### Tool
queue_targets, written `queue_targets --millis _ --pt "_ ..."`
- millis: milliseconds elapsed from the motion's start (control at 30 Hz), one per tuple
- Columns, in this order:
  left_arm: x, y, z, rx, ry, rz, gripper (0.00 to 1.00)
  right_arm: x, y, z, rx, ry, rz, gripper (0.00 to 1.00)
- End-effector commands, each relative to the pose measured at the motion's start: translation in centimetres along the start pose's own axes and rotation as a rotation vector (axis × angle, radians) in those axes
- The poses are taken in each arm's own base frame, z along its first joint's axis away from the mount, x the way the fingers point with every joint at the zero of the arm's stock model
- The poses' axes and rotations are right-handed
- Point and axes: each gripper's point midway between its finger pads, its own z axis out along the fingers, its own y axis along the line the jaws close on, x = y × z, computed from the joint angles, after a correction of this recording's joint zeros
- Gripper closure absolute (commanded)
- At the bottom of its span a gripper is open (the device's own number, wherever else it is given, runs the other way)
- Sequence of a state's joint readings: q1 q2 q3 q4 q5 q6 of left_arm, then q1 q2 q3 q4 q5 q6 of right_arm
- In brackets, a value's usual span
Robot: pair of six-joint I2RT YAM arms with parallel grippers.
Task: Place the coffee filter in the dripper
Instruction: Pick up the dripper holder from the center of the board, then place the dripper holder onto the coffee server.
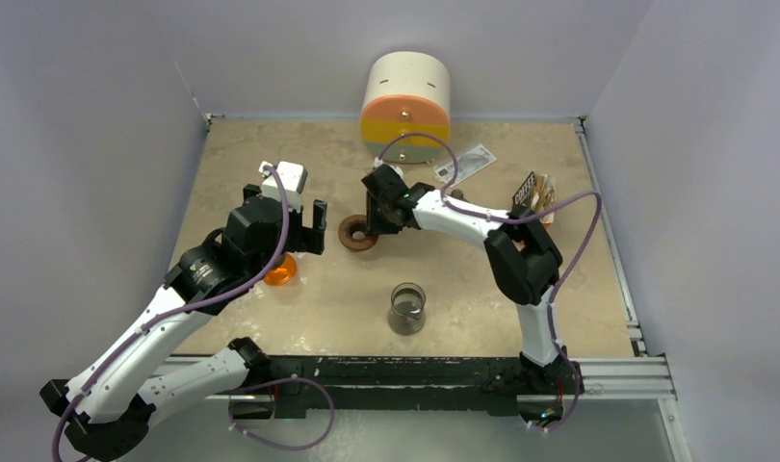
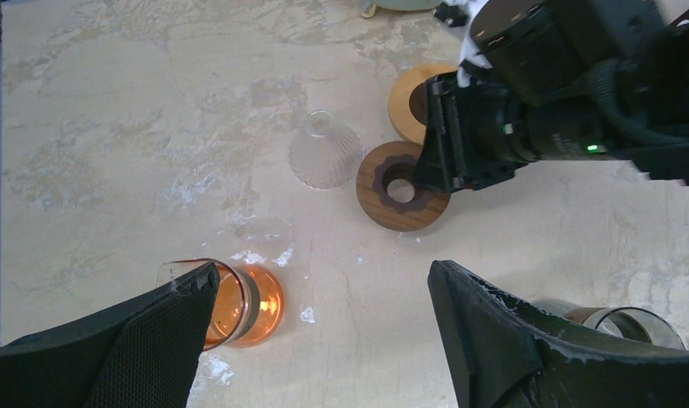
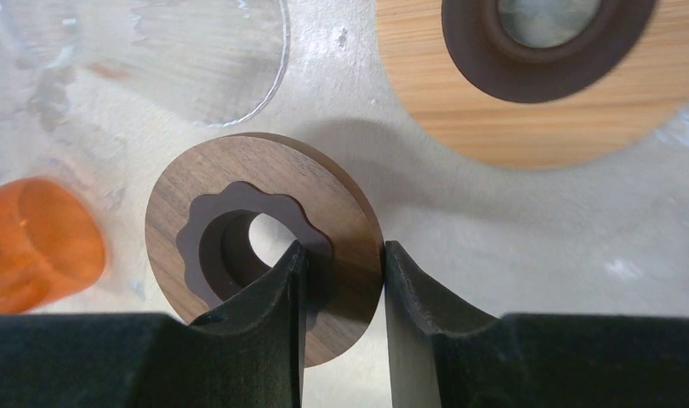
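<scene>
2 wood rings [image 2: 390, 217], 2 glasses [image 1: 407, 308], 1 dripper [image 2: 324, 157], 1 mini chest of drawers, 2 pkts [image 1: 466, 164].

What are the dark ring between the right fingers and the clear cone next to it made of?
Dark ring: looks like walnut or dark-stained wood with a matte finish; fine grain lines run across its face.
Clear cone: transparent, ribbed and glossy, with the table showing through; probably glass, though clear plastic can't be ruled out.

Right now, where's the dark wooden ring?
The dark ring sits near the centre of the top view, its rim inside the right pincer; a clear glass cone lies beside it.
</scene>
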State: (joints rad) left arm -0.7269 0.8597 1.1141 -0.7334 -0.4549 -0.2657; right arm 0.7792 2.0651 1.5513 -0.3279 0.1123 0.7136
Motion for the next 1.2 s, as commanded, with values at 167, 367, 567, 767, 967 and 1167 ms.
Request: queue_targets --millis 167,367,567,767,967,1167 --pt "-0.6 0.5 -0.1 -0.019 -0.032 -0.002 0.08 -3.4 -0.3 -11.8 -0.039 -0.148 -0.105 1.0" --pt "-0.5 0.6 0.1 -0.031 -0.028 -0.004 0.08 -2.3 -2.2 -17.2 -0.043 -0.174 -0.14 1.0" --pt "-0.3 0.5 0.4 -0.035 -0.018 0.004 0.08 -0.5 -4.1 -21.3 -0.045 -0.161 -0.192 1.0" --pt "-0.1 0.4 0.7 -0.035 -0.007 0.01 0.08 2.3 -5.1 -23.8 -0.102 -0.101 -0.263 1.0" --pt "-0.1 0.4 0.9 -0.037 -0.004 0.014 0.08 5.4 -5.3 -24.7 -0.188 -0.038 -0.366 1.0" --pt "0.0 0.2 1.0 -0.034 0.002 0.019 0.08 8.6 -4.2 -24.8 -0.245 0.015 -0.493 1.0"
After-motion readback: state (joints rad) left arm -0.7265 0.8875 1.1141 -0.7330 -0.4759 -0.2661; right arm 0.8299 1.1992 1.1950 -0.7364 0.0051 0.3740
